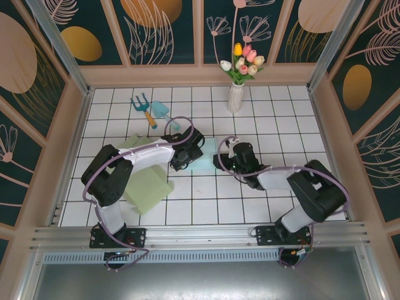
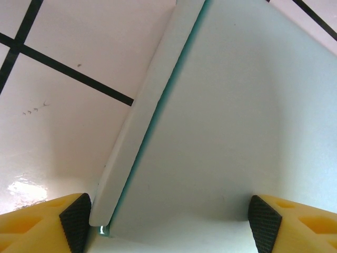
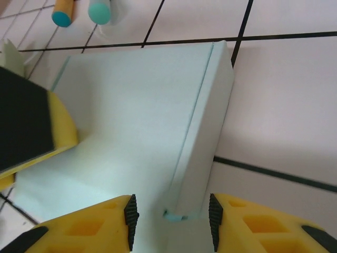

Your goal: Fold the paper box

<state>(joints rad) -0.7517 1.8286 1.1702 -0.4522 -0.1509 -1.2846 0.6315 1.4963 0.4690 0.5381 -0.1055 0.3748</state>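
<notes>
Paper box (image 1: 205, 156) lies mid-way across the table (image 1: 206, 209). Left gripper (image 2: 168, 221) is spread wide, straddling a side wall (image 2: 145, 126). Right gripper (image 3: 171, 216) brackets the raised flap (image 3: 202, 132); whether it pinches, we cannot tell. We'd seat pads square near the crease, then fold inward slowly.

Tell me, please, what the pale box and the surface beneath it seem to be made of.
Pale box: probably thin paperboard, matte, judging by its crisp crease and raised folded edge. Table surface: glossy white with black grid lines and a glare patch; tile or printed laminate, unclear which.
</notes>
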